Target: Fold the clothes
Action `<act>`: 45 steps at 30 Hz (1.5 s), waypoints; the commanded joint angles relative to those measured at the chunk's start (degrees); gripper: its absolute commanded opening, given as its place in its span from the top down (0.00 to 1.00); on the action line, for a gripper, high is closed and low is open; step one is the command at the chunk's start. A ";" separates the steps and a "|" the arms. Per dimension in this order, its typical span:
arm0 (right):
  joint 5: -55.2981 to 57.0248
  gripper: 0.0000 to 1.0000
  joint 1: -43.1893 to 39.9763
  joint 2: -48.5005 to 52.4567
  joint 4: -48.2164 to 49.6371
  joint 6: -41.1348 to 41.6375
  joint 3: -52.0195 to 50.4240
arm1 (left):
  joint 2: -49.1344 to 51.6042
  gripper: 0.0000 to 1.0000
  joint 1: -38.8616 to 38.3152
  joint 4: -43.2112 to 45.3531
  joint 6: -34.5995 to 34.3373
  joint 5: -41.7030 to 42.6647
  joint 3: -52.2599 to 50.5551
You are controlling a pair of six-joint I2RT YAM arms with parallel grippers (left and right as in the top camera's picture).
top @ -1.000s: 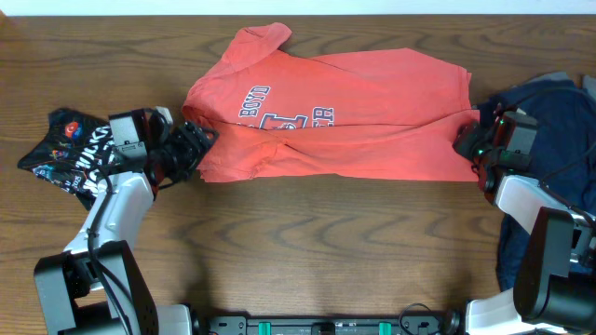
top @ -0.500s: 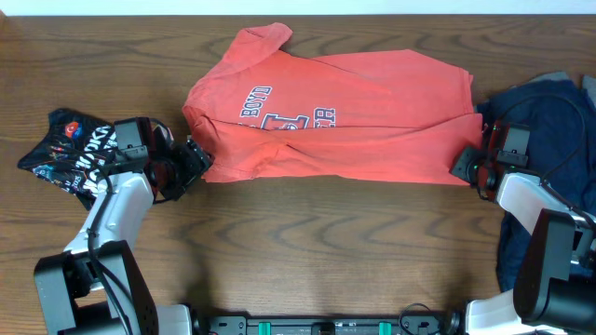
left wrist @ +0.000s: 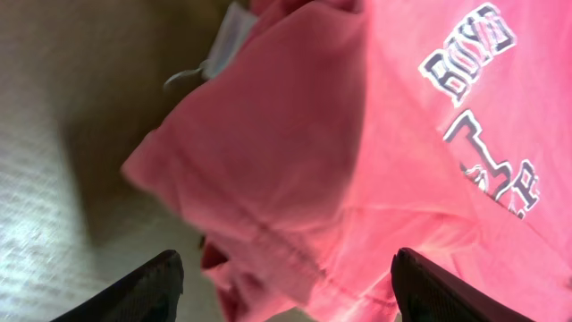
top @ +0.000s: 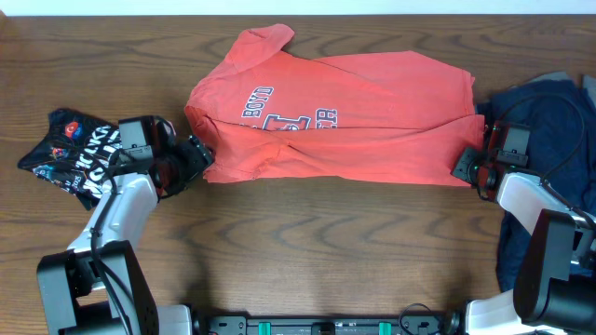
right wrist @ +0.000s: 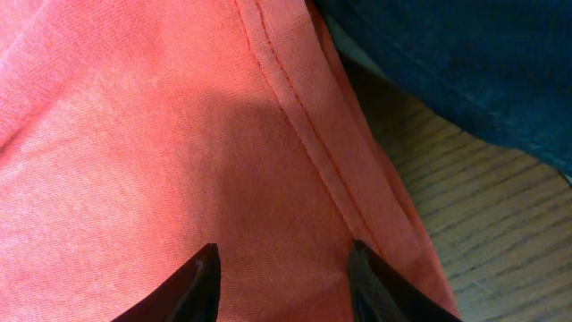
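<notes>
Mid-counter (top: 317,251), coral T-shirt (top: 372,116) lies spread, lettering up. Left pincer (top: 199,160) at its left edge, fingers wide apart. Right pincer (top: 463,168) over opposite corner, fingers apart. Black garment (top: 70,149) and navy garment (top: 549,121) flank it.

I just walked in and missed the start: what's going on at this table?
Two robot arms are working on a coral-red T-shirt lying sideways across the wooden table. The left claw sits at the shirt's sleeve end, jaws open and facing bunched fabric. The right claw is at the opposite hem corner, jaws apart over the cloth. Neither looks clamped on it. A black printed garment lies at the far left and a navy garment at the right.
</notes>
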 commanded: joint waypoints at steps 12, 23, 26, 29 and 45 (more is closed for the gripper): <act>2.54 0.54 0.74 0.70 -1.20 -0.26 -0.72 | 1.38 0.24 -0.59 3.13 -1.25 -15.28 -0.55; 2.54 0.53 0.74 0.70 -1.79 -0.26 -0.72 | 9.68 0.41 -0.57 7.78 -1.22 -13.49 -0.55; 2.56 0.53 0.74 0.70 -2.03 -0.26 -0.72 | 10.08 0.55 -0.59 8.33 -1.22 -13.07 -0.55; 2.56 0.53 0.74 0.70 -2.03 -0.26 -0.72 | 10.05 0.73 -0.57 9.05 -1.22 -11.39 -0.55; 2.56 0.52 0.72 0.70 -2.03 -0.26 -0.72 | -2.12 0.94 -0.76 13.35 -5.99 5.84 0.33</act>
